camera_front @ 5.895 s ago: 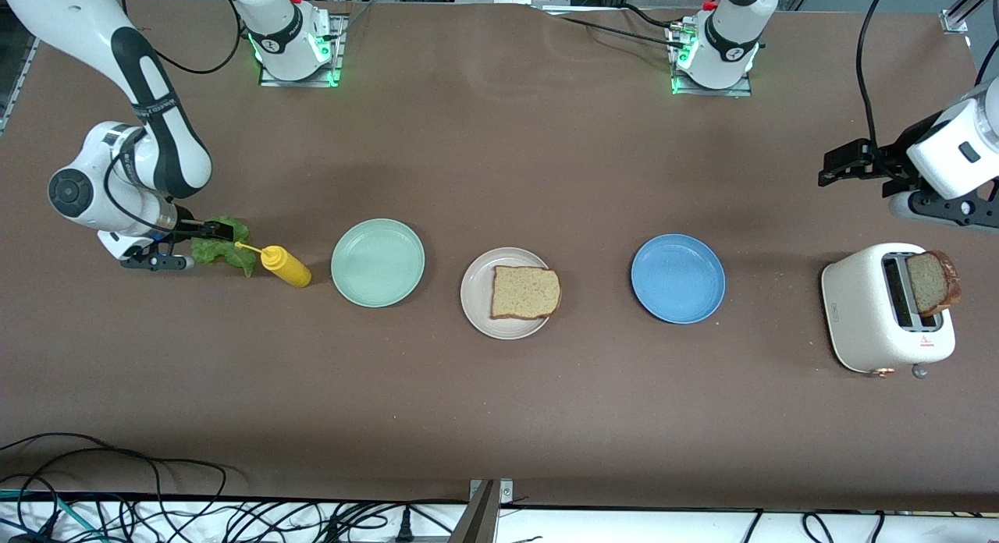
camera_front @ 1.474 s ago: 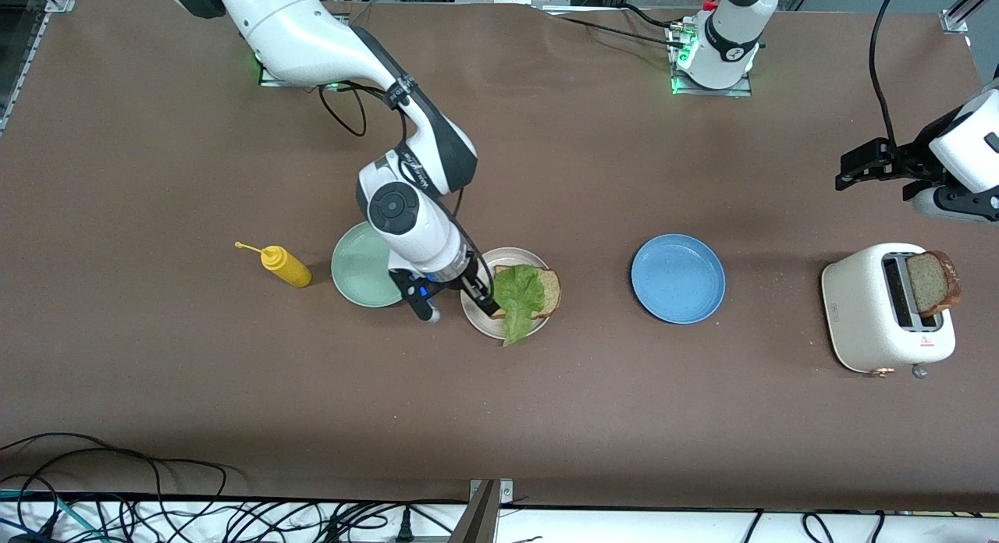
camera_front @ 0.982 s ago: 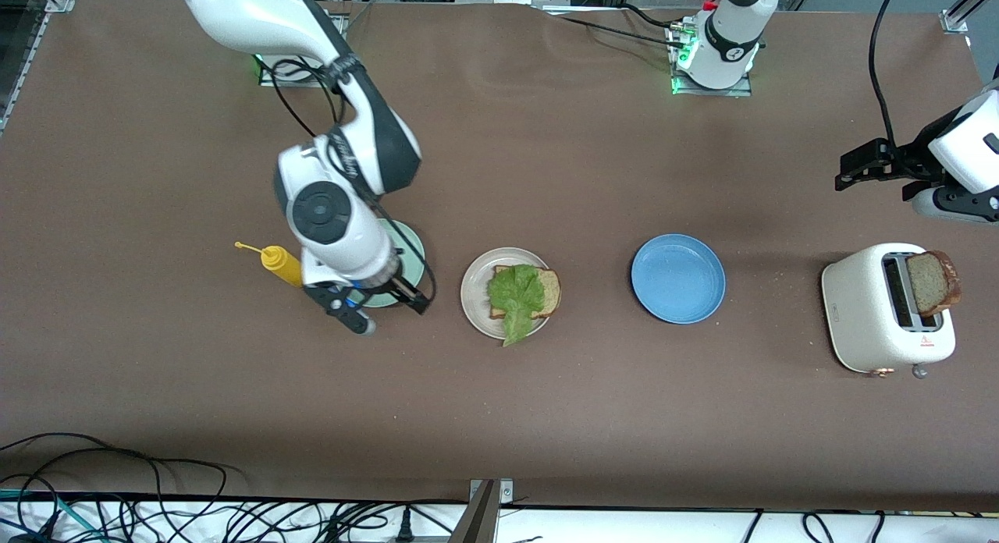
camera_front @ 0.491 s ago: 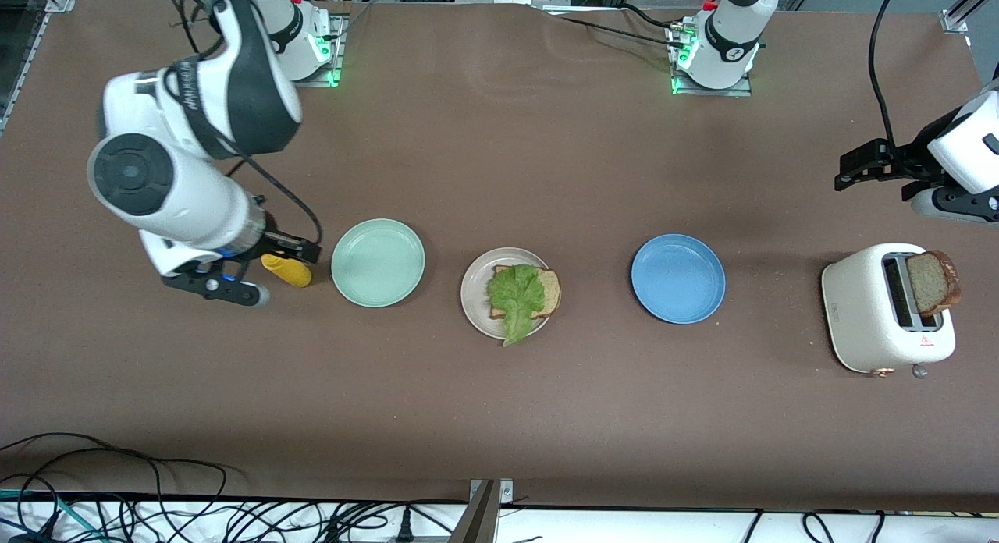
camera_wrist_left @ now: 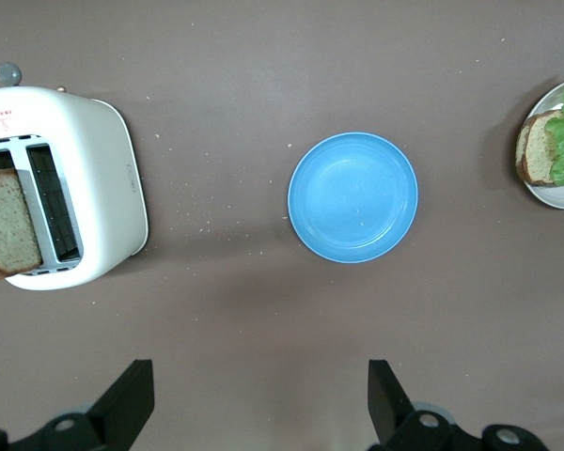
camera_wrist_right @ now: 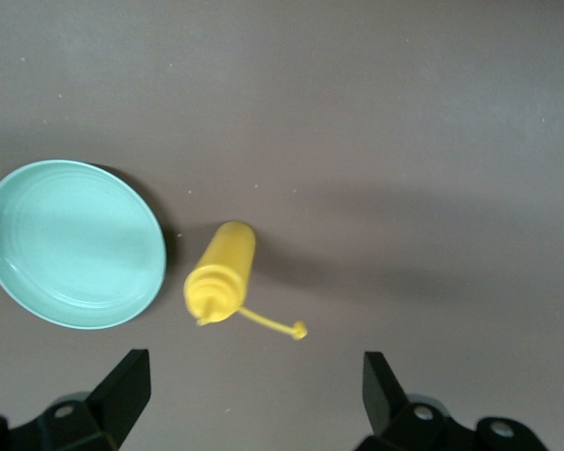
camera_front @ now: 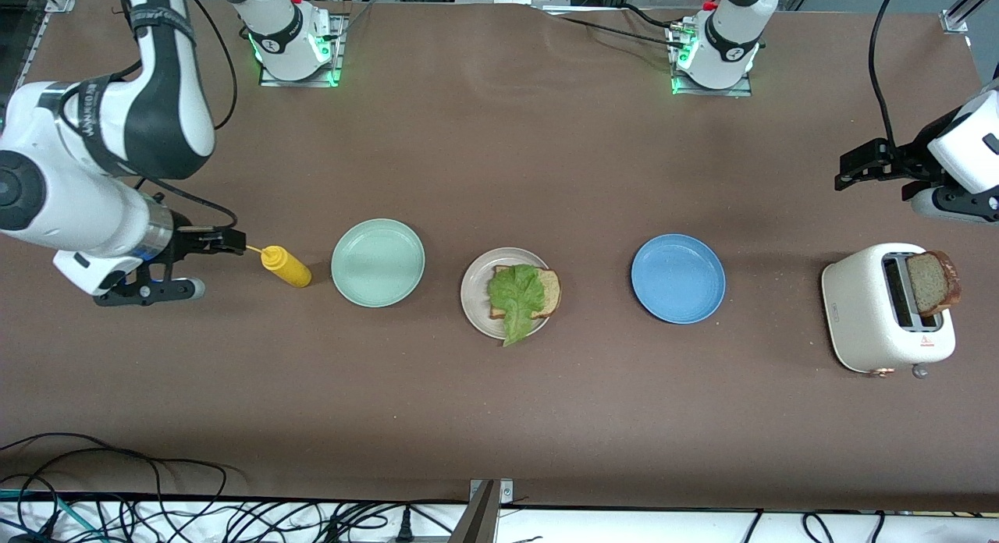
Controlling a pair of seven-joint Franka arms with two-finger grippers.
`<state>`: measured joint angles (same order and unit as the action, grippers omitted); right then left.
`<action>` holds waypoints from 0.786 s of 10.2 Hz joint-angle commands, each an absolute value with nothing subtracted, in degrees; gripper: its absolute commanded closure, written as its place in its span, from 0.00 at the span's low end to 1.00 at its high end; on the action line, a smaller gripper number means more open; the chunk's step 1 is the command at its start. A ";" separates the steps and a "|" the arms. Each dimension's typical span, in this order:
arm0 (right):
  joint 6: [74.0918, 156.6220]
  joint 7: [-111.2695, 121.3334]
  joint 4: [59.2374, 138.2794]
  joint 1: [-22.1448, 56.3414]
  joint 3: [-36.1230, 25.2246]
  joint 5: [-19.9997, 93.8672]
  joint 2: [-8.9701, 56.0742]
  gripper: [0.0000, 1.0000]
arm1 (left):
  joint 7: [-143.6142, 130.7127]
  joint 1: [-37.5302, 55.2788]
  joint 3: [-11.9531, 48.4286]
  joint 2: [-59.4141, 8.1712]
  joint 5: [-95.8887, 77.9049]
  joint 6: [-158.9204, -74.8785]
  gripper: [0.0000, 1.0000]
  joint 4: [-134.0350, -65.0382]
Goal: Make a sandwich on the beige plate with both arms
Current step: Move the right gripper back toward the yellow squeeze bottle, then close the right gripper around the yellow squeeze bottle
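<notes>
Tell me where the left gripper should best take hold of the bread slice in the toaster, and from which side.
Probably by the upper half of the bread slice, the part standing clear of the toaster. Coming down from above, fingers on the two flat faces, suits it: the slice stands on edge in a slot and leans outward, so its crust edges are less exposed. The left gripper is open and empty above the table near the toaster.

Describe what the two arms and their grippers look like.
Both arms are white with rounded segments and black joint bands. Black cables run along them, and green lights glow at their bases. The right gripper and left gripper are black, each with two flat jaws.
</notes>
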<state>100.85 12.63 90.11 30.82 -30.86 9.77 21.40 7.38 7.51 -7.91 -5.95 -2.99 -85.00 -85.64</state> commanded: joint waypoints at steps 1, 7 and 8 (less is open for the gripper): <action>110.53 29.38 103.14 31.11 -34.44 17.62 16.97 0.00 | 8.09 7.29 -7.56 -5.36 -1.76 -84.46 0.00 -85.69; 121.55 74.90 114.43 23.14 -36.04 40.03 21.34 0.00 | 8.00 7.47 -7.47 -5.80 -1.58 -85.17 0.00 -85.69; 120.68 83.32 114.52 21.11 -35.86 45.12 23.01 0.00 | 8.00 7.47 -7.56 -5.80 -1.50 -85.34 0.00 -85.69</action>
